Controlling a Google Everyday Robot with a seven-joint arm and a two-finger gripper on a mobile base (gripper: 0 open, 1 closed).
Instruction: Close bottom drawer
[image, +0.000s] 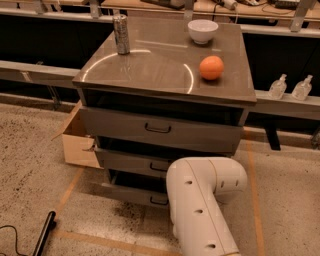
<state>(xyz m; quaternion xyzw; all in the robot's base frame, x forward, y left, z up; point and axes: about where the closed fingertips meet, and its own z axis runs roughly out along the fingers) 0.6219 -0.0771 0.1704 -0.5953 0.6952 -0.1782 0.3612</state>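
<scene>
The grey cabinet (165, 70) has three drawers, all standing partly open. The bottom drawer (131, 193) is the lowest, with a slim grey front and a small dark bar handle (159, 201). It sticks out a little, with a dark gap above its front. My white arm (202, 205) rises from the lower edge and covers the drawer's right part. My gripper is hidden behind the arm, somewhere near the lower drawers.
On the cabinet top stand a metal can (120, 34), a white bowl (203, 31) and an orange (211, 67). A cardboard box (77, 141) sits on the floor left of the cabinet. A black pole (42, 235) lies at lower left. Two bottles (290, 88) stand at right.
</scene>
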